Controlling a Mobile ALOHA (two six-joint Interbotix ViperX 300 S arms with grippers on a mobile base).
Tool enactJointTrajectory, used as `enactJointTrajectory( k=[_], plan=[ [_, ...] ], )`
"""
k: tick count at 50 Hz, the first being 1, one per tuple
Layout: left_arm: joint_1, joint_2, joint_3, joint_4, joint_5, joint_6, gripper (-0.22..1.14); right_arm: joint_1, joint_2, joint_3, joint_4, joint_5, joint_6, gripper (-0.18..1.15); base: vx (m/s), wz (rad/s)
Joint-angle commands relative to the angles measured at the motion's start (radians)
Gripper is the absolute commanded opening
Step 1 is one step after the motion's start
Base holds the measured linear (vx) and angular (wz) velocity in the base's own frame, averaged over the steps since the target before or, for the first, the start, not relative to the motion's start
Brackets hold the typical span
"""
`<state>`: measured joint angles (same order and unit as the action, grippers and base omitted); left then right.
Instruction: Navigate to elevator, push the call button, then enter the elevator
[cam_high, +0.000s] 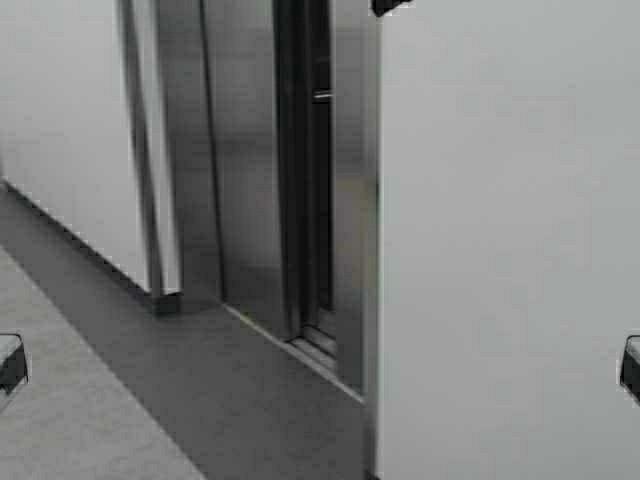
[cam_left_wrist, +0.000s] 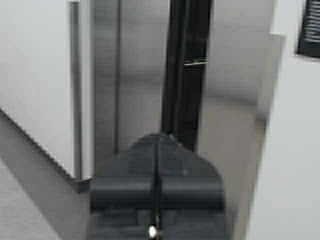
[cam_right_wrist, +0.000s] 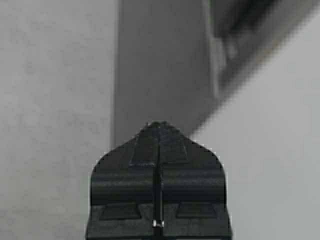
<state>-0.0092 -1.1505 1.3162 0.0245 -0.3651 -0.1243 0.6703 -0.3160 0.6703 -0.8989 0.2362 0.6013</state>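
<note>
A: Live on the approach: the elevator (cam_high: 250, 190), tall brushed stainless-steel sliding doors in a steel frame, sits at about twelve o'clock in the high view, a touch to eleven. It is seen at a slant, with a dark vertical gap (cam_high: 318, 170) at its one-o'clock edge. Whether that gap is the doors parting or just the frame recess, I cannot tell.

B: And the arms?

A: Both pointing forward. The left gripper (cam_left_wrist: 156, 150) is clenched, black fingers pressed together on nothing, aimed toward the steel doors. The right gripper (cam_right_wrist: 158, 140) is likewise pinched closed and empty, aimed at the grey floor, with a plain white wall panel (cam_high: 500, 250) to its right.

B: So the step in hand is navigation?

A: I judge so. No call button shows anywhere, so the base should swing round to face the doors squarely before any arm reaches out.

B: What stands in the way?

A: That white wall panel fills everything from one to five o'clock, very near the right arm; its corner edge could be clipped on a tight turn. At nine to ten o'clock another white wall (cam_high: 60, 130) runs back to the steel frame, leaving a channel of dark grey floor (cam_high: 200, 390).
</note>
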Motion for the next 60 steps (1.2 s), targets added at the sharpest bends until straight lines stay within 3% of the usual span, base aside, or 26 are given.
enactJointTrajectory(
  k=[1,60],
  plan=[
    [0.000,0.020,-0.011,-0.002,-0.005,0.005,0.02,-0.043,-0.009,0.003,0.038,-0.083,0.011,0.06,0.06,0.31],
    [0.000,0.114,-0.028,0.000,-0.021,0.018,0.02,-0.124,0.052,-0.017,0.057,-0.137,-0.034,0.06,0.18,0.40]
  ],
)
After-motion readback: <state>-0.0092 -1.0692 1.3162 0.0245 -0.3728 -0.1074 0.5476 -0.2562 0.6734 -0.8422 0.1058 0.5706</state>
